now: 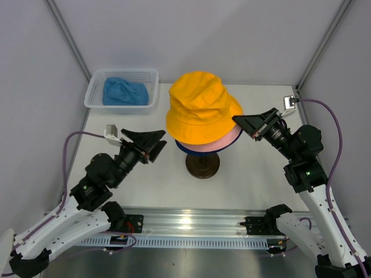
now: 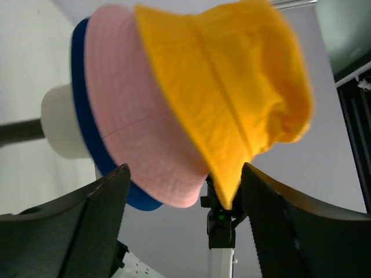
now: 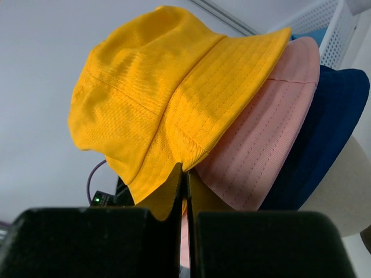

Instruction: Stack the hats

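The yellow-orange hat (image 1: pixel 200 110) sits tilted on top of the pink hat (image 1: pixel 227 143) and the dark blue hat (image 1: pixel 181 148), all stacked on the mannequin head. My right gripper (image 1: pixel 236 120) is shut on the yellow-orange hat's right brim (image 3: pixel 162 92), with the pink hat (image 3: pixel 266 133) and the dark blue hat (image 3: pixel 324 133) below it. My left gripper (image 1: pixel 162 143) is open and empty, just left of the stack. In its wrist view the gripper (image 2: pixel 184 174) is under the pink brim (image 2: pixel 133 110) and the yellow-orange brim (image 2: pixel 232 75). The light blue hat (image 1: pixel 124 91) lies in the basket.
The white mesh basket (image 1: pixel 95 87) stands at the back left and also shows in the right wrist view (image 3: pixel 330 29). The cream mannequin head (image 2: pixel 61 121) stands on a dark round base (image 1: pixel 203 165) at the table's middle. Grey walls close in three sides.
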`<state>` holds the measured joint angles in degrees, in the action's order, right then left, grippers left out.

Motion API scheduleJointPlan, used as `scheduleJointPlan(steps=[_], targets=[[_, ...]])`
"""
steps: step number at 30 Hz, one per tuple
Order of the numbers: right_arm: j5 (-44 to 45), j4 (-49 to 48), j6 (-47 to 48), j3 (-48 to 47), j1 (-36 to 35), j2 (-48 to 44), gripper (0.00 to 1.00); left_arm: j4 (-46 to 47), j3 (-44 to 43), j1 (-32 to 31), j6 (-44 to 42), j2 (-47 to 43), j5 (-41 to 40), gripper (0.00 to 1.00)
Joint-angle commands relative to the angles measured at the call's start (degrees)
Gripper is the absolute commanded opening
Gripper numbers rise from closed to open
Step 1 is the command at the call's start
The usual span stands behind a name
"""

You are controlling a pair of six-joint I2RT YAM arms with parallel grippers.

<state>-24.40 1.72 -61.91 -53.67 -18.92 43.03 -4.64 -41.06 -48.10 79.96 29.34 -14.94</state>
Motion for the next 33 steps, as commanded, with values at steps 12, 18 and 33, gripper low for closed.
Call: scheduleJointPlan(steps=[12,18,33], targets=[[-1.2,-1.1,5.4,0.3,-0.4,1.3,0.00,18.4,4.1,0.1,8.5,7.1,3.4,0.62],[-0.8,-1.0,5.7,0.1,-0.4,1.4,0.00,21.1,5.3,0.1,8.8,7.3,4.0,0.64],[0.0,-1.0,5.0,0.1,-0.4,3.1,0.00,13.9,8.5,0.1,4.8,-5.1,-2.6,0.58]])
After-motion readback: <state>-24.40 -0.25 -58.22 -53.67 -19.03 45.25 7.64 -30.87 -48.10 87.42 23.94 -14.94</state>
